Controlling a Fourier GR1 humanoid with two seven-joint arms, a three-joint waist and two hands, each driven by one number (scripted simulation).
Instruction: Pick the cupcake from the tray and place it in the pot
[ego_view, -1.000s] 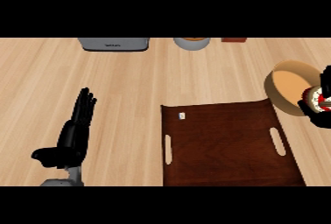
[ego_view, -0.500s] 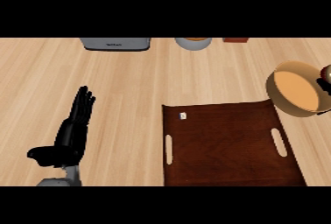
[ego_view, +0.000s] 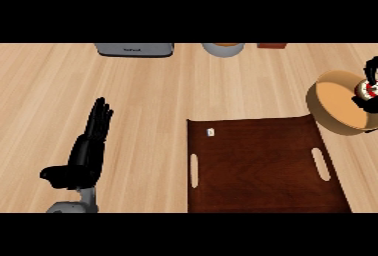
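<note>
The right hand (ego_view: 368, 85) shows only in part at the right edge of the head view, over the tan pot (ego_view: 331, 106). Its black fingers are curled round the cupcake (ego_view: 364, 90), which shows as a small red, white and dark patch between them, above the pot's open mouth. Whether the cupcake touches the pot's inside cannot be told.

The pot stands on the wooden bench (ego_view: 148, 100), just beside the upper right corner of the dark brown tray (ego_view: 258, 170). The tray has a pale slot handle on each short side and a small white mark near its upper left corner.

The left hand (ego_view: 85, 155) rests well to the left of the tray, fingers straight and pointing up the view, holding nothing.

Along the bench's far edge stand a grey appliance (ego_view: 134, 49), a grey round container (ego_view: 223, 49) and a small reddish-brown box (ego_view: 272, 45), each cut off by the view's edge.
</note>
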